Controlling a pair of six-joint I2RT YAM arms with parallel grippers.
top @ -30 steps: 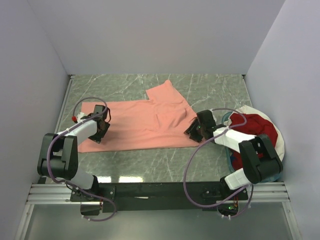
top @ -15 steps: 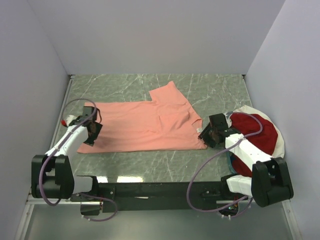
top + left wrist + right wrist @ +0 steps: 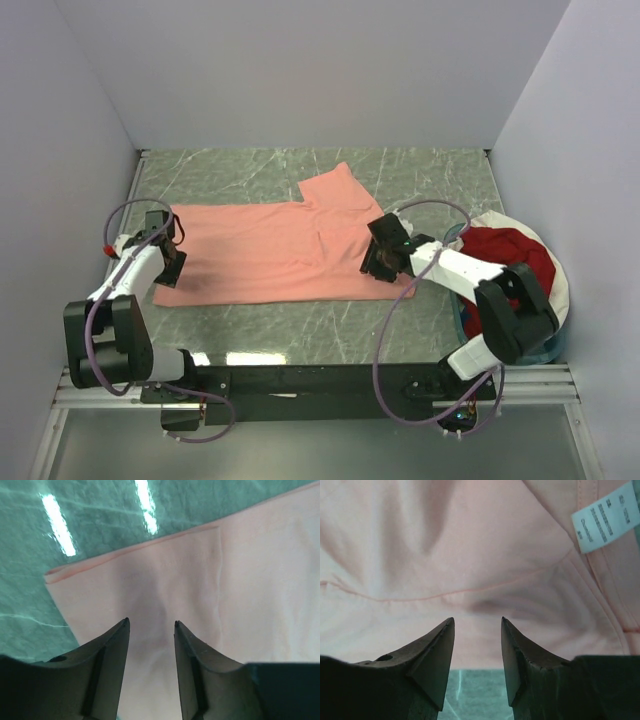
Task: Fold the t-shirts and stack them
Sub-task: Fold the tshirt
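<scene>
Pink shirt (image 3: 270, 245) lies flat, mid-frame. Left gripper (image 3: 168, 262) sits over its lower-left corner, jaws apart. Right gripper (image 3: 375, 262) sits over the lower-right hem, jaws apart. Red shirt (image 3: 510, 255) in basket (image 3: 556, 262), right edge.

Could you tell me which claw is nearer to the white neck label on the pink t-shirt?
Right. The right claw hovers over the pink t-shirt close beside the label; the left claw is at the shirt's opposite end.

Desk (image 3: 420, 175): glossy grey-green marble pattern, white glare streaks (image 3: 57, 525). Back wall (image 3: 320, 70), side walls (image 3: 60, 150) plain pale lilac-white, enclose desk on three sides
</scene>
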